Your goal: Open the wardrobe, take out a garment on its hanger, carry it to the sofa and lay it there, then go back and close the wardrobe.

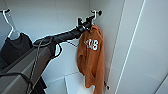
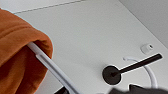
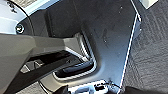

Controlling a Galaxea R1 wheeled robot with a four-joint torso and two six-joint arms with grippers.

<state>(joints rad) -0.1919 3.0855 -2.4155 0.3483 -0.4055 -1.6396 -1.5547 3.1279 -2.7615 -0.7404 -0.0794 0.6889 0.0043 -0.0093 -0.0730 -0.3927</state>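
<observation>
The left gripper (image 1: 88, 22) is raised inside the open wardrobe (image 1: 135, 45), at the top of the orange garment (image 1: 91, 57) and just beside the hook of the white hanger (image 1: 94, 14); its jaws are parted, not clamped on the hanger. The garment is seen as a soft, thick burnt-orange fleece, hanging in loose vertical folds directly below the jaws, with white block lettering partly creased across the chest. Its hanger is thin, smooth and white, and its curved hook is looped over a slender dark rail (image 1: 98, 12) just above the jaws. In the left wrist view the same rail (image 2: 140, 63) is shown as a matt black rod ending in a round black mount on the flat, smooth white panel, with the hook (image 2: 147, 70) arched over it and a straight white arm of the hanger running into the orange cloth (image 2: 20, 55). Well away from the jaws, a dark garment (image 1: 15, 48) is hung on another white hanger (image 1: 8, 22). The right gripper is open.
</observation>
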